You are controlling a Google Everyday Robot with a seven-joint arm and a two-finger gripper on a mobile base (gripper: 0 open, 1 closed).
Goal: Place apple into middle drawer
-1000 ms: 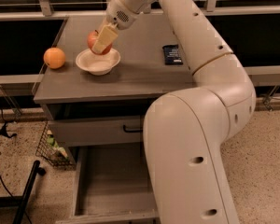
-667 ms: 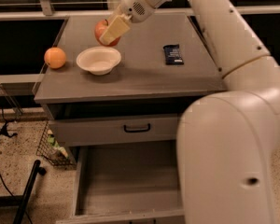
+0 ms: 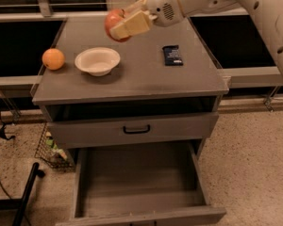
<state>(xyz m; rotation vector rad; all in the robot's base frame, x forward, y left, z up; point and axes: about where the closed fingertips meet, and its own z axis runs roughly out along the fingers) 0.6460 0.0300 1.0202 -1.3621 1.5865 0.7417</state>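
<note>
My gripper (image 3: 119,27) is high over the back of the cabinet top (image 3: 141,81), shut on the red apple (image 3: 111,19), with cream fingers (image 3: 134,23) clamped on its right side. The apple hangs in the air above and a little right of the white bowl (image 3: 97,60). The middle drawer (image 3: 137,199) is pulled wide open at the bottom front of the cabinet, its bare grey floor showing and nothing in it. It lies well below and in front of the gripper.
An orange (image 3: 53,59) sits left of the bowl. A dark packet (image 3: 172,55) lies on the right of the top. The grey drawer with the black handle (image 3: 137,129) sits above the open one. A wire basket (image 3: 49,147) and black pole (image 3: 27,194) stand left.
The gripper has lifted the apple out of the bowl and carried it up and to the right. The arm has swung away from the front of the cabinet.
</note>
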